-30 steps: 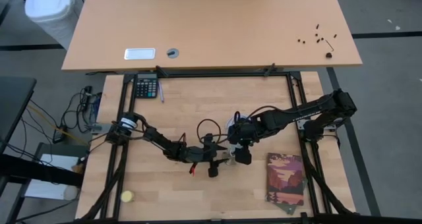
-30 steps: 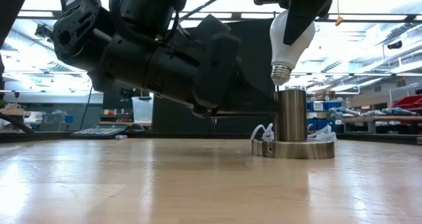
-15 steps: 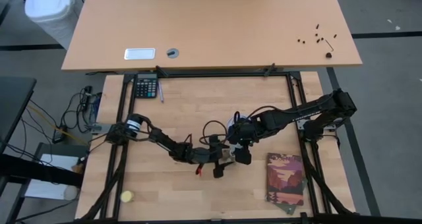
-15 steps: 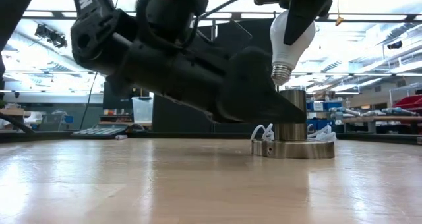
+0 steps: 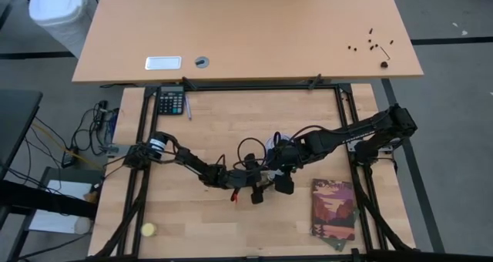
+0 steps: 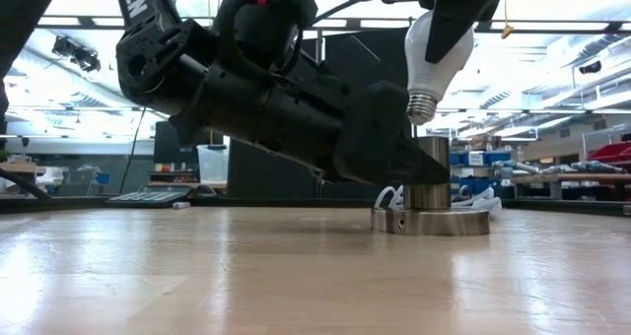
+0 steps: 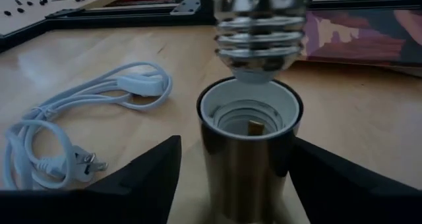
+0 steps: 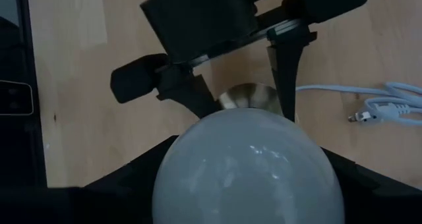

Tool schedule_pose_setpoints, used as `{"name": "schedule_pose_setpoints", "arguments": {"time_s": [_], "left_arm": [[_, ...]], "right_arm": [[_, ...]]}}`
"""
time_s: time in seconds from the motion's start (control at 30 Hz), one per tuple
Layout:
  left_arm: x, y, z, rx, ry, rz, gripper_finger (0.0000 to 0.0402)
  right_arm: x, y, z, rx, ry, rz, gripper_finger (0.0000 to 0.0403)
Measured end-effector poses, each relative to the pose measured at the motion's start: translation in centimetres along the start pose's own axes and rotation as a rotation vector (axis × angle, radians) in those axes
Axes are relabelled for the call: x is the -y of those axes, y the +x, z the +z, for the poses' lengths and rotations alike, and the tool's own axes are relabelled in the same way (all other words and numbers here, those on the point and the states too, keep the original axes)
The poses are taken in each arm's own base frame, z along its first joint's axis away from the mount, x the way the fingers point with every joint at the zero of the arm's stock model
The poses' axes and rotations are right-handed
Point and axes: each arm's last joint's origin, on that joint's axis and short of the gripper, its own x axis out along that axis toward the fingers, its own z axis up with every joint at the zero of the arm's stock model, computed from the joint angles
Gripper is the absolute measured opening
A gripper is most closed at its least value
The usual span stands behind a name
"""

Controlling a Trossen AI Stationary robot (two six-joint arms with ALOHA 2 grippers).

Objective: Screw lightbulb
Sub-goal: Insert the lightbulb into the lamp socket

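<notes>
White frosted pear-shaped lightbulb (image 6: 437, 51) held base down, silver thread just above open mouth of upright metal socket tube (image 7: 249, 159), not yet inside. Right gripper (image 8: 245, 178) pinching bulb glass between both fingers. Left gripper (image 7: 232, 178) low at table level, fingers (image 7: 142, 178) spread either side of socket tube; contact not clear. White power cord (image 7: 79, 118) coiled on wooden tabletop (image 6: 246, 276) beside socket.

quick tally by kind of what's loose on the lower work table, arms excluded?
lightbulb: 1
socket: 1
white power cord: 1
calculator: 1
yellow ball: 1
book: 1
pen: 1
Total: 7
</notes>
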Motion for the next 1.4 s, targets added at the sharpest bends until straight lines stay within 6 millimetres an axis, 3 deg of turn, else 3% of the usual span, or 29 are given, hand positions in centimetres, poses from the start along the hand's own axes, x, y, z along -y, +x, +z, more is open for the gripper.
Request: {"name": "schedule_pose_setpoints", "arguments": {"time_s": [0.13,0.43,0.67,1.23,1.4], "left_arm": [[0.0,0.0,0.0,-0.001,0.001,0.0,0.0255],[0.0,0.0,-0.1,-0.007,0.032,0.0,0.0225],[0.0,0.0,-0.1,-0.007,0.052,0.001,0.0208],[0.0,0.0,0.0,0.0,0.044,0.001,0.0203],[0.0,0.0,0.0,0.001,0.036,0.001,0.0203]], "right_arm": [[0.0,0.0,0.0,0.003,0.017,0.002,0.0279],[0.4,2.5,0.4,-0.076,0.056,0.032,0.0279],[0.8,2.5,0.6,-0.073,0.064,0.027,0.0279],[1.6,2.7,0.9,-0.08,0.065,0.014,0.0279],[1.5,4.3,1.1,-0.095,0.048,0.021,0.0279]]}}
